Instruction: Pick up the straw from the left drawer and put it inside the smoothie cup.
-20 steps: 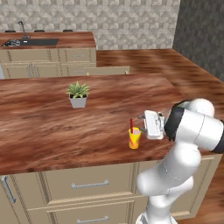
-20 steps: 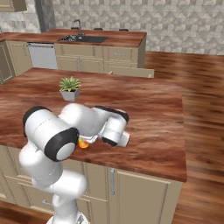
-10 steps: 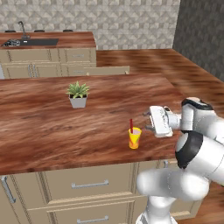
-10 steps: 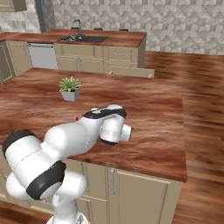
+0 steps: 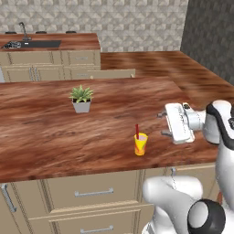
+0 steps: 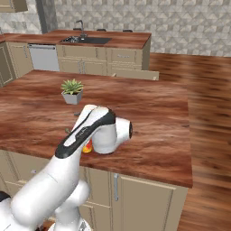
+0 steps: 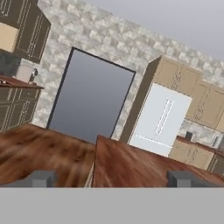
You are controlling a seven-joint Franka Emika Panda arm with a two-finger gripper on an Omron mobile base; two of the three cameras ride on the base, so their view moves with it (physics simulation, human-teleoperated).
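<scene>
The thin red straw stands upright inside the small yellow tapered smoothie cup, which sits on the reddish-brown wooden worktop near its front edge, lower centre of the left base view. In the right base view the robot's own white arm stands in front of the cup, so only a sliver of yellow and orange shows between the forearm and the wrist.

The claw hangs right of centre in the left base view, apart from the cup and a little above the worktop, its two dark fingers spread wide with nothing between them. In the hand view both finger tips rise far apart at the bottom, pointing across the worktop toward a white refrigerator.

A green spiky plant in a grey-white pot stands well apart from the cup, toward the upper left of the worktop. Beige drawers with silver bar handles sit shut below the front edge. A sink lies on the far counter, upper left.
</scene>
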